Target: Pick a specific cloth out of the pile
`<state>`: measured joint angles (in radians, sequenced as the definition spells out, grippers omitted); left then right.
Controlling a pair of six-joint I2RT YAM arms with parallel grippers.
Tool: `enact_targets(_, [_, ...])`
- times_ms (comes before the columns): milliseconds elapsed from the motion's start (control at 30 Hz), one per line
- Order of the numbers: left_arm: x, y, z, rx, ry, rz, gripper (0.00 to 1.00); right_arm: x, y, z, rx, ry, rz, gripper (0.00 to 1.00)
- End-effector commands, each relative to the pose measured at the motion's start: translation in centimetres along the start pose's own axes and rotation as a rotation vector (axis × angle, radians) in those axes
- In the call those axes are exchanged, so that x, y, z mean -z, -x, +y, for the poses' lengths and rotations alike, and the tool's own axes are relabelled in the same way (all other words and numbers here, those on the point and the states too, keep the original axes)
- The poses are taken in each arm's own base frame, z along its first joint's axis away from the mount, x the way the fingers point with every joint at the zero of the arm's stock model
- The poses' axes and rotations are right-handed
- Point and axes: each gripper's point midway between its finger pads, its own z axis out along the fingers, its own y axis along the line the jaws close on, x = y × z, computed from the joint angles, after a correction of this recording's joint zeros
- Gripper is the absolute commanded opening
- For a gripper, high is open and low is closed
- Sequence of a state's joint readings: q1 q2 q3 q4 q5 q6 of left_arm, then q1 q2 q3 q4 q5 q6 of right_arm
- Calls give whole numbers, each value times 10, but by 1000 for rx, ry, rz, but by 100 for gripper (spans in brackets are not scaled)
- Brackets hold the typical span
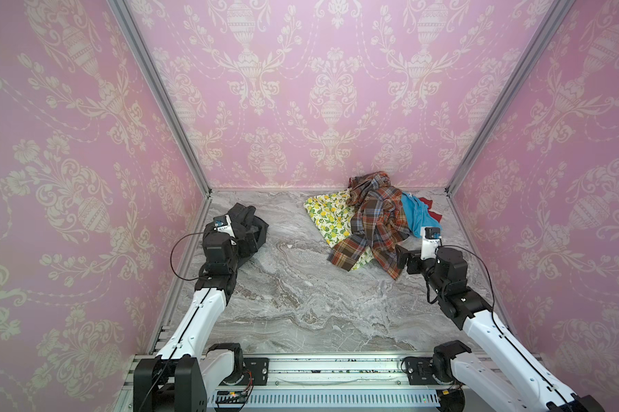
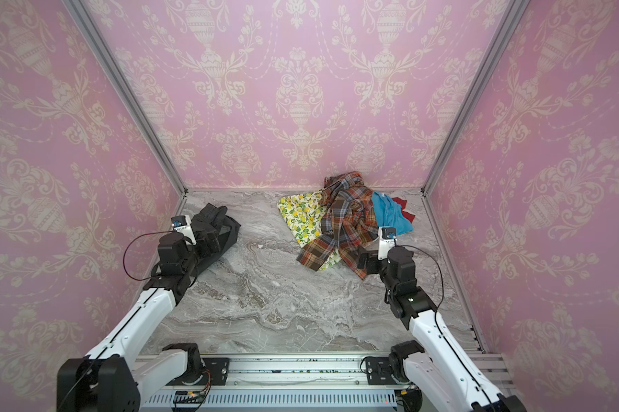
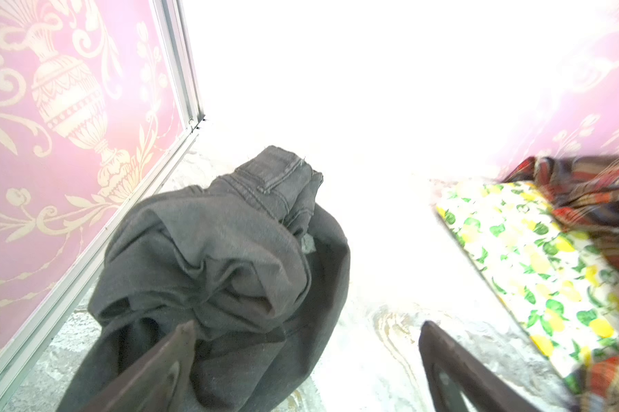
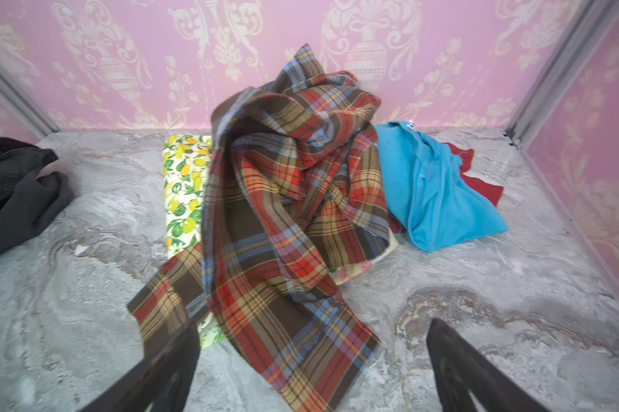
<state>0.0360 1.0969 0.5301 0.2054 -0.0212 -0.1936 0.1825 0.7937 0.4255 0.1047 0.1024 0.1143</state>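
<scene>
Closest to the camera in both top views, a metal rail (image 1: 311, 367) carries the two arm bases at 6 o'clock. From it your left arm (image 1: 208, 306) reaches to 10 o'clock on the marble bench (image 1: 300, 285). It ends over the cloth (image 1: 260, 230), a dark charcoal denim bundle lying by the side wall. The pile (image 1: 374, 228) sits at 1 o'clock against the back wall, well apart from the cloth. Your right arm (image 1: 479, 321) stops just beside the pile's near edge.

Left wrist view: the left fingers (image 3: 151, 371) stand wide apart. One overlaps the crumpled denim and the other is over bare bench, so nothing is clamped. A stitched waistband shows on the bundle. The lemon-print cloth (image 3: 536, 264) lies across a stretch of bare bench.

Right wrist view: the right fingers (image 4: 461, 371) are spread wide and empty, aimed at the plaid shirt (image 4: 283, 199) draped over the heap. A turquoise cloth (image 4: 436, 189) and a red cloth (image 4: 482, 185) lie beside it. Judging by the gap, the cloth has been set apart so that it reads as separate from the rest.
</scene>
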Motion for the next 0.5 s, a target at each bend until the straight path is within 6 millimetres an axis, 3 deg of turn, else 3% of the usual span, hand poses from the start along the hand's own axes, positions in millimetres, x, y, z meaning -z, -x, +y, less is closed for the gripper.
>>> enact_targets(0, [-19,-36,4,-90,-2,40,99,-6,-3,-25,-9,-76,-120,100])
enact_targets(100, [-34,-56,6,-144,-10,35,99,-21,-22,-45,-25,-128,-121,100])
enact_targets(200, [-44,-56,8,-154,-6,11,99,-40,-28,-54,-15,-149,-145,100])
enact_targets(300, [-48,-43,8,-161,-9,-103,99,-60,-32,-52,15,-125,-167,100])
enact_targets(467, [-63,-65,10,-161,-22,-81,99,-87,-48,-52,-10,-84,-160,100])
